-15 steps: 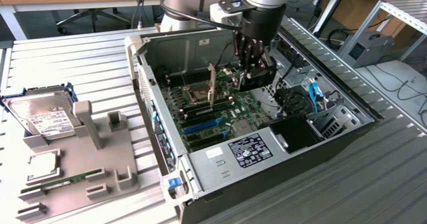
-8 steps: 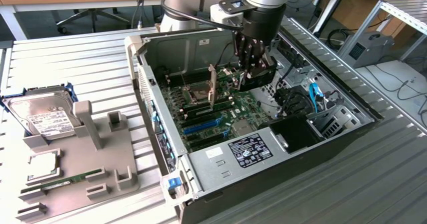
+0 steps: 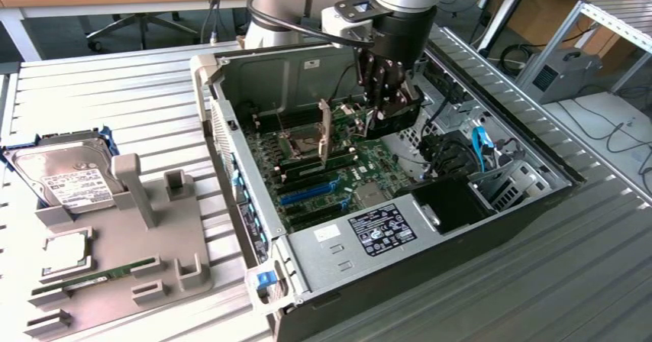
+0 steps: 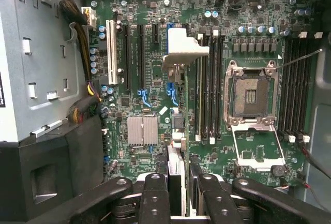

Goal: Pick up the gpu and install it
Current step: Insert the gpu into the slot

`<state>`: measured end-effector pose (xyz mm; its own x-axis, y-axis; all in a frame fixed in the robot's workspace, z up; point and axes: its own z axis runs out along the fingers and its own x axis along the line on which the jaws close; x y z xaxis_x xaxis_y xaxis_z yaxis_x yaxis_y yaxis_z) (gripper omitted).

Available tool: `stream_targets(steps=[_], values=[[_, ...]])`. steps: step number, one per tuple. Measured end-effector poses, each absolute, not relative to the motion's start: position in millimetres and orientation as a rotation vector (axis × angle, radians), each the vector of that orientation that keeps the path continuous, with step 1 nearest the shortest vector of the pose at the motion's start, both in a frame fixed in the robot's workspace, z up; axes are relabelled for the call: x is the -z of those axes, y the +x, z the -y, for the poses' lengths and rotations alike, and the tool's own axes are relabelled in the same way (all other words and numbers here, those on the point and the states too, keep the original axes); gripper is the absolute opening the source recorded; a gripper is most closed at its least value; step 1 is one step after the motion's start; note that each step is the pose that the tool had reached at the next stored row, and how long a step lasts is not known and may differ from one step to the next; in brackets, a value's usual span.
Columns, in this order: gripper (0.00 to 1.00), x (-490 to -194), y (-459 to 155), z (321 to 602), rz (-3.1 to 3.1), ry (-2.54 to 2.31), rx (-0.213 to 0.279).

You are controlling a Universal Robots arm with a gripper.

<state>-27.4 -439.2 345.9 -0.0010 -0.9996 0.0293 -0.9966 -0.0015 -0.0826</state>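
gripper [image 3: 382, 117]: inside the open pc case [image 3: 530, 197], above the motherboard [image 3: 346, 174], fingers pointing down
fingers [image 4: 155, 193]: clamped on the gpu [image 4: 176, 125] from both faces, card edge-on between the pads, not spread free
gpu: held upright in the jaws, seen edge-on in the wrist view as a thin strip running from between the fingertips out to its bent silver bracket [image 4: 183, 48]; in the exterior view it runs left from the fingers to its upright bracket
long axis: runs parallel to the expansion slots [image 4: 133, 53] and to the memory slots [image 4: 209, 89]
key relation: judged from the wrist view, the card sits between the slot bank and the memory slots, closer to the latter, offset sideways from the long black slots; cannot tell its height above the board
cpu socket [image 4: 251, 94]: open, empty, load lever up, well apart from the card
parts tray [image 3: 112, 266]: outside the case on the exterior view's left, holds hard drive [image 3: 66, 182] and memory stick [image 3: 102, 275]
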Motion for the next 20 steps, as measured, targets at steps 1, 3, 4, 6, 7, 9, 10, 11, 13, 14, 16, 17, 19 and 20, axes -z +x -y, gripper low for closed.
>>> stream_targets(steps=[1, 3, 4, 6, 7, 9, 10, 11, 13, 14, 16, 17, 19, 20], values=[[0.27, -345.8, -27.4, 439.2, -2.189, -2.197, 0.123], [0.27, -345.8, -27.4, 439.2, -2.182, -2.204, 0.123], [0.27, -345.8, -27.4, 439.2, -2.180, -2.206, 0.123], [0.27, -345.8, -27.4, 439.3, -2.178, -2.207, 0.123], [0.27, -345.8, -27.4, 439.2, -2.178, -2.207, 0.122], [0.27, -345.9, -27.4, 439.3, -2.179, -2.209, 0.120], [0.27, -345.5, -27.5, 439.3, -2.189, -2.220, 0.098], [0.27, -345.2, -27.4, 439.3, -2.195, -2.226, 0.084], [0.27, -344.8, -27.4, 439.2, -2.209, -2.241, 0.054], [0.27, -344.8, -27.4, 439.2, -2.212, -2.245, 0.046], [0.27, -344.9, -27.5, 439.3, -2.215, -2.247, 0.042], [0.27, -344.7, -27.4, 439.2, -2.215, -2.247, 0.041], [0.27, -344.6, -27.3, 439.3, -2.210, -2.243, 0.032], [0.27, -344.6, -27.3, 439.3, -2.204, -2.235, 0.017]])
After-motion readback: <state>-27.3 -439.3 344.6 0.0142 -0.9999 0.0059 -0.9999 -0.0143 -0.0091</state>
